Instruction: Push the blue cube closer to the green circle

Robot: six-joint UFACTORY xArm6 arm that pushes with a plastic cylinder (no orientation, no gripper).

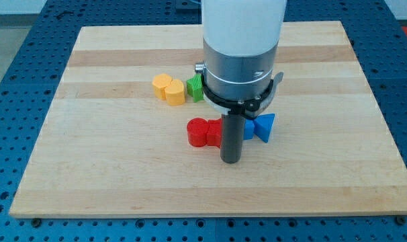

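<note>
My tip (230,161) rests on the wooden board (109,175), just below the gap between a red block (202,132) on its left and blue blocks on its right. A blue piece (249,130), partly hidden behind the rod, touches a blue triangle-like block (265,126); I cannot tell which of them is the cube. A green block (194,88) sits further up the view, half hidden by the arm's body, so its shape is unclear.
A yellow block (168,89) with rounded lobes lies just left of the green block. The arm's wide white and grey body (240,60) hides the board's middle top. A blue perforated table surrounds the board.
</note>
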